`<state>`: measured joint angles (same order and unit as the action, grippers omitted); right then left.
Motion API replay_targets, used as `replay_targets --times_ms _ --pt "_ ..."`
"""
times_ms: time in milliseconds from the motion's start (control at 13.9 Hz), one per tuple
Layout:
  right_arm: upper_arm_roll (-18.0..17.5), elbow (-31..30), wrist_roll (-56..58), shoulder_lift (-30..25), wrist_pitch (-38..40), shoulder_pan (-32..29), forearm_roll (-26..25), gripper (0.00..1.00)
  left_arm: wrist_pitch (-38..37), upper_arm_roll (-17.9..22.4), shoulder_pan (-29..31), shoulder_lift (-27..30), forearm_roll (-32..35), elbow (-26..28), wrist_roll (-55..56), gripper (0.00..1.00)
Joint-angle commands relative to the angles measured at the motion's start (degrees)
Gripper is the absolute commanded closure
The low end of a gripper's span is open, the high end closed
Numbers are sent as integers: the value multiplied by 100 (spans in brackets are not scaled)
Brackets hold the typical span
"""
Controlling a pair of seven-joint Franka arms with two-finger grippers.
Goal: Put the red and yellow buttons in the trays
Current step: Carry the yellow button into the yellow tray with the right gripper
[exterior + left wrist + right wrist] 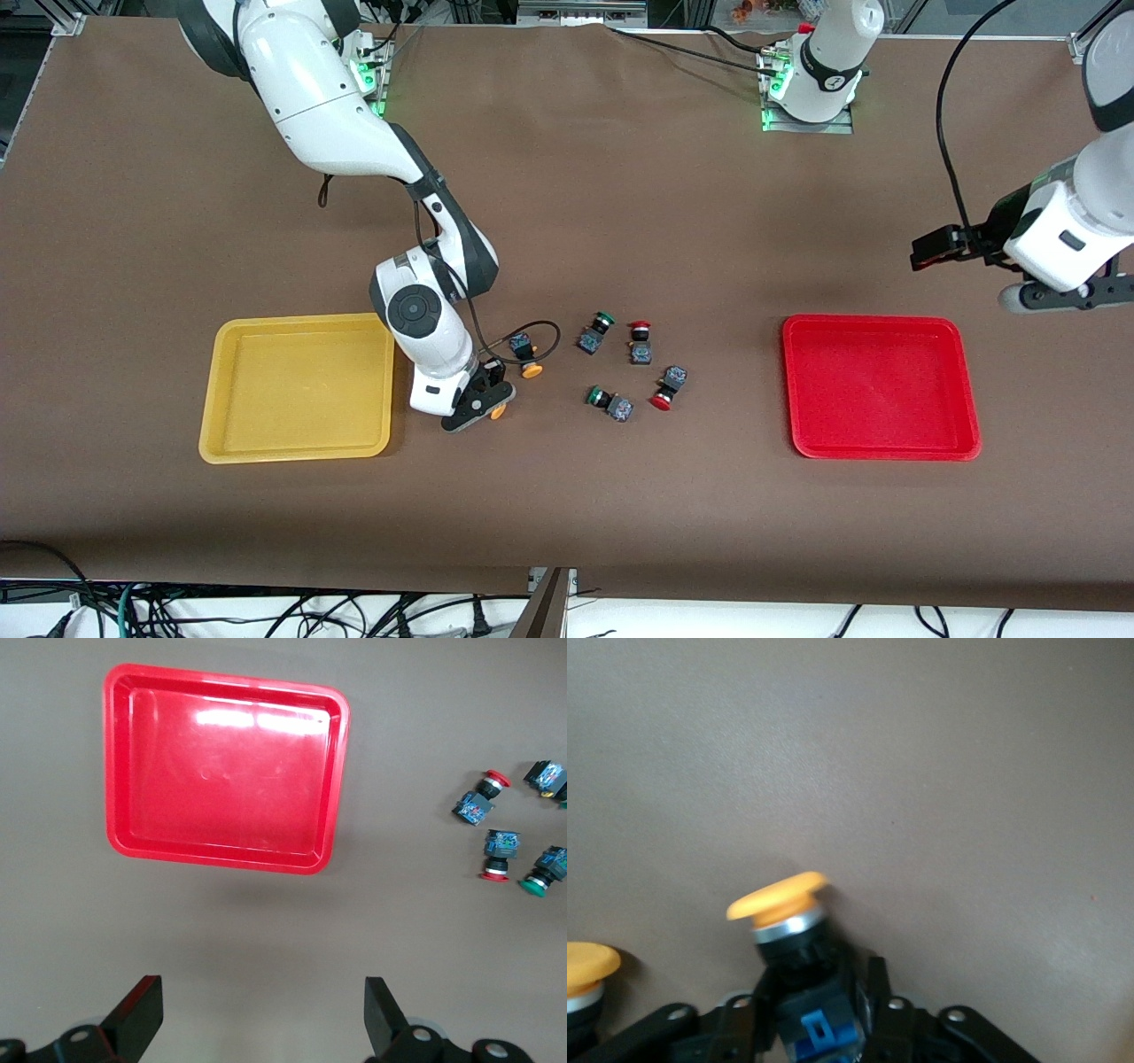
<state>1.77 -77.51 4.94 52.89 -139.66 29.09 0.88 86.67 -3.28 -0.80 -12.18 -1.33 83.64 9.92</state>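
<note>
My right gripper (483,403) is low over the table beside the yellow tray (301,321), shut on a yellow button (780,899) by its dark body; the cap (499,411) sticks out past the fingers. A second yellow button (525,353) lies beside it, and its cap shows in the right wrist view (585,966). Two red buttons (640,341) (667,388) lie mid-table and also show in the left wrist view (483,797) (500,853). The red tray (877,321) (221,678) holds nothing. My left gripper (1067,299) (263,1019) is open, high over the table by the red tray.
Two green-capped buttons (596,332) (609,401) lie among the red ones. A black cable loops from the right wrist over the table near the second yellow button. The yellow tray holds nothing.
</note>
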Motion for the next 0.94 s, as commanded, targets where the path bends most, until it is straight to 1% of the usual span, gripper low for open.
replay_targets --times_ms 0,72,216,288,360,432,504,576,648,720,792,864 --pt "25 -115 121 -427 718 -183 96 100 86 -111 -121 -617 -166 -357 -60 0" --pt "34 -98 208 -612 1148 -411 61 100 252 -129 -200 -793 -166 -409 -60 0" --pt "51 -159 1057 -876 1852 -859 61 100 543 -155 -402 -1179 -166 -523 -60 0" --pt "182 -194 1453 -982 2151 -1070 61 100 675 -155 -499 -1303 -166 -524 -8 0" --pt "384 -264 1762 -1079 2276 -1220 44 100 833 -155 -543 -1417 -175 -524 1 0" --pt "525 -421 2052 -1123 2259 -1291 61 100 939 -155 -587 -1506 -175 -515 10 0" --pt "605 -632 2098 -1106 2077 -1353 87 100 983 -155 -640 -1576 -175 -515 19 0" --pt "605 -860 2099 -1080 1674 -1440 87 100 992 -155 -666 -1638 -175 -515 36 0" --pt "597 -1123 2151 -1062 1262 -1528 105 83 1036 -155 -693 -1725 -184 -515 54 0" --pt "588 -1291 2152 -1062 1022 -1599 105 54 1167 -155 -728 -1778 -192 -515 54 0" --pt "579 -1293 2108 -1079 1037 -1608 105 36 1368 -155 -746 -1875 -262 -498 54 0" --pt "553 -1215 2108 -1132 1168 -1608 157 21 1536 -155 -815 -1954 -315 -446 54 0"
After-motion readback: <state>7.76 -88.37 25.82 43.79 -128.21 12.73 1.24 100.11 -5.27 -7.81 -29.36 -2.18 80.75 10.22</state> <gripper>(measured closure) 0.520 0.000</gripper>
